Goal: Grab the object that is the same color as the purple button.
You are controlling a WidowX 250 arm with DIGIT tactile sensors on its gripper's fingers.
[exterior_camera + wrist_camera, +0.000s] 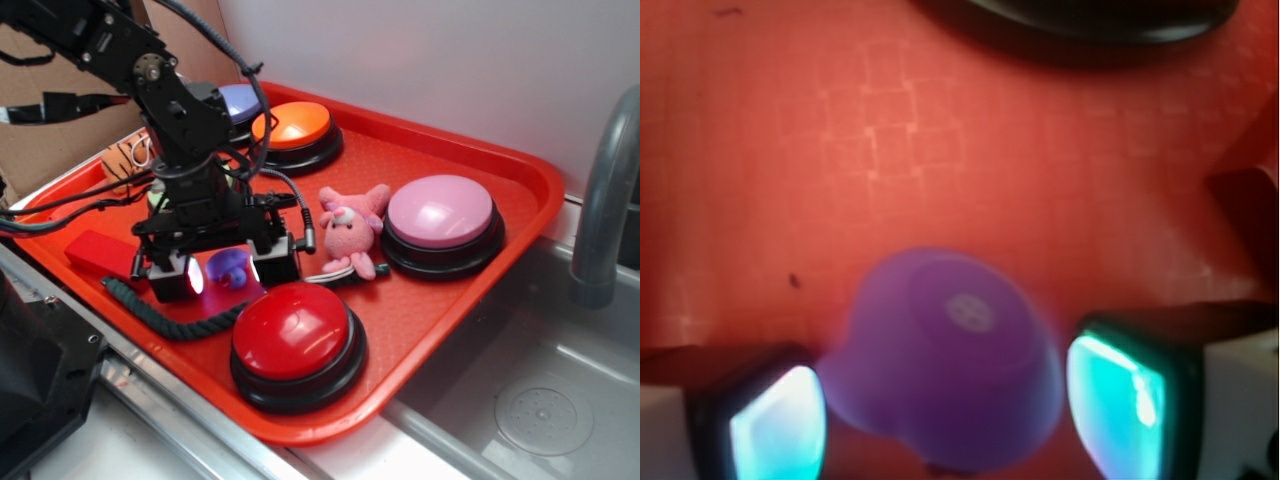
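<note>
Red tray (500, 200), gripper (228, 272) straddling purple toy (945, 365), rope (170, 318) beside

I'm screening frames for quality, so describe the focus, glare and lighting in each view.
Exterior view: fairly sharp, soft white glare on the red button and pink button. Wrist view: the purple toy is blurred, too close to the lens; the pads glow cyan; the tray texture is clearer further out.

- A toy kitchen set up as a robot test station.
- A grey faucet (603, 200) stands over a grey sink basin (540, 400) at the right.
- An orange-red tray (520, 180) of toys sits beside it.
- Cardboard backing (60, 130) at far left.
</note>
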